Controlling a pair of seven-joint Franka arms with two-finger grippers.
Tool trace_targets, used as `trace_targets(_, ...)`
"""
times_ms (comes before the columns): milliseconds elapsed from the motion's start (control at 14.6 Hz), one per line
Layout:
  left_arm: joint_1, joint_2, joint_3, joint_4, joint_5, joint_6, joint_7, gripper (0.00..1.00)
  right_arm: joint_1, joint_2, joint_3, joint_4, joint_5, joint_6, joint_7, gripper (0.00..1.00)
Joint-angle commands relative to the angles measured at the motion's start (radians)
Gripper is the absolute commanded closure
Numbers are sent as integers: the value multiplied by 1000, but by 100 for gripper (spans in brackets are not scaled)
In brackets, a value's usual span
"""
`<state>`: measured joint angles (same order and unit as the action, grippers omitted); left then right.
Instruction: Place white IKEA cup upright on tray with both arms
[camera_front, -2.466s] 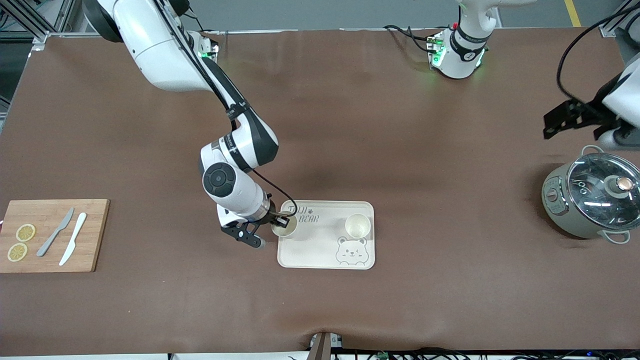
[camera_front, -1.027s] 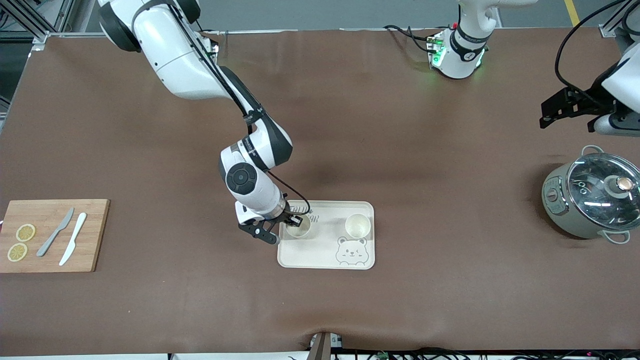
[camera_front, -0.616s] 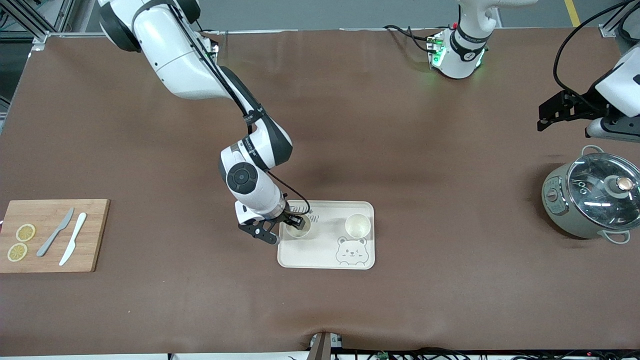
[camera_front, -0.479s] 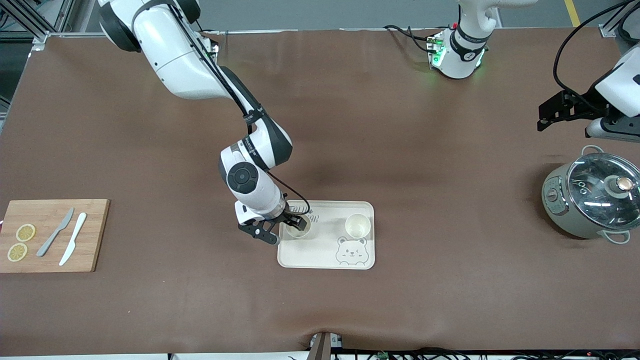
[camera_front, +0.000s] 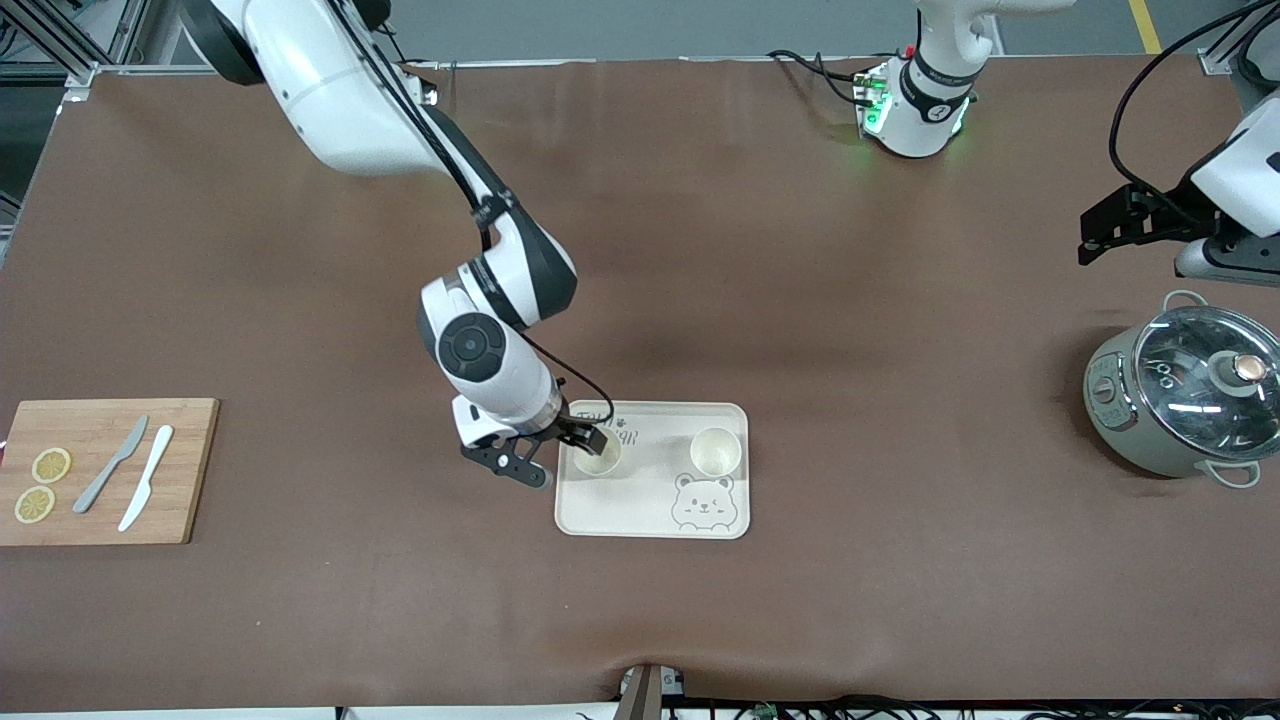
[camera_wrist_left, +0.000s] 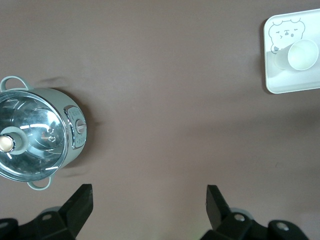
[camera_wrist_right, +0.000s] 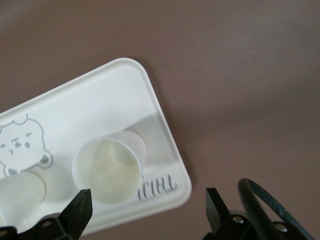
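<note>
tray (camera_front: 650, 500): 2 cups (camera_front: 598, 455) upright on it, placing done. right gripper (camera_front: 560, 450) over one cup, jaws apart; left gripper (camera_wrist_left: 147, 210) waits near pot (camera_front: 1185, 400), jaws apart.

On the tray (camera_front: 652, 515), 2 cups (camera_front: 597, 455) (camera_front: 716, 451) stand apart with an open lane between them. The right claw (camera_front: 560, 452), fingers spread, crowds the cup toward the right arm's end. The pot (camera_front: 1185, 392) sits off to one side of the worktop (camera_front: 850, 300) under the left claw (camera_front: 1135, 222), spread too.
</note>
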<state>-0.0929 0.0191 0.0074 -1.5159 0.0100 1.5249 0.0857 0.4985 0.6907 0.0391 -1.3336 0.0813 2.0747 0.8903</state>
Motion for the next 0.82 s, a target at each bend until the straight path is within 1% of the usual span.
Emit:
trace_targets(0,-7,-4,9,-4,18,9,19,0,-34,-221,10,-53,-3,-248,-59,0)
trace_targets(205,-4,1,9,-1,21,11,2,0,-92,-431,11,-111,6,-479,-177,0)
trace_targets(342,-8,1,8,0,24,11,0,0,-155,-555,10,-166,6,-577,-293,0)
trace_targets(411,-8,1,8,0,27,11,0,0,-191,-615,8,-205,5,-597,-370,0)
trace_targets(548,-8,1,5,3,24,11,-3,0,-298,-730,7,-297,5,-604,-566,0)
trace_targets(616,-8,1,5,3,19,11,-3,0,-354,-762,7,-321,3,-604,-655,0)
trace_targets(753,-7,1,5,3,16,9,-3,0,-441,-787,7,-329,-5,-620,-775,0)
